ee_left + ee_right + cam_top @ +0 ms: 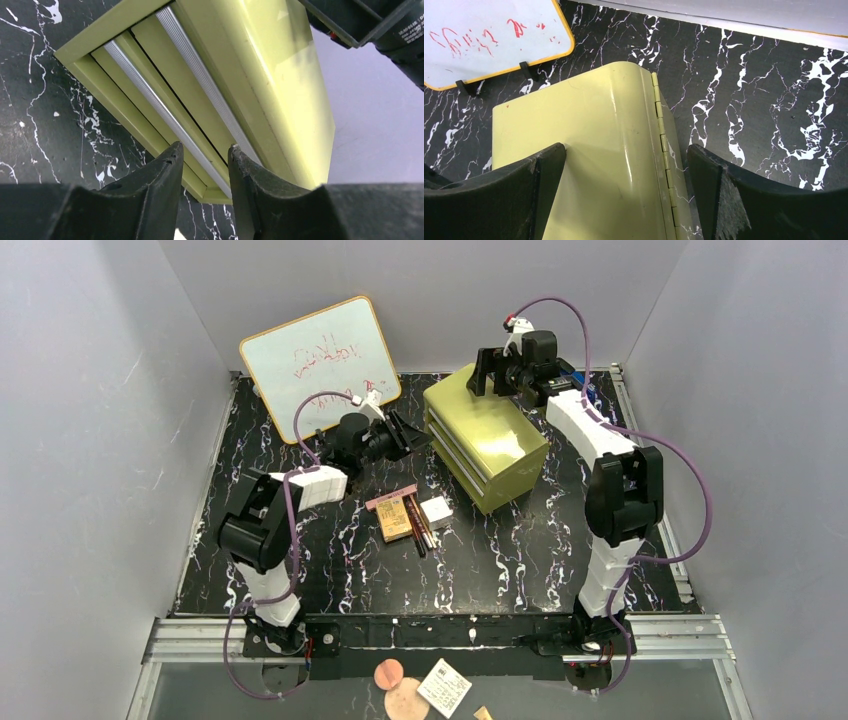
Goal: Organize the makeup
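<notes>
The makeup lies in a cluster at mid-table: a thin pink case (390,499), a tan-orange palette (396,519), dark-red and black pencils (419,527) and a small white box (436,511). My left gripper (412,430) is behind the cluster, at the left back corner of the olive-yellow drawer chest (486,436). In the left wrist view the gripper (205,150) is narrowly open and empty, with its fingertips framing a silver drawer handle (165,112). My right gripper (487,372) hovers over the chest's back. In its wrist view it (626,152) is wide open, above the chest's top (589,145) and hinge (663,140).
A whiteboard (320,365) with red writing leans at the back left and also shows in the right wrist view (489,35). Grey walls enclose the black marbled table (500,560). Pink discs and a card (443,687) lie below the front rail.
</notes>
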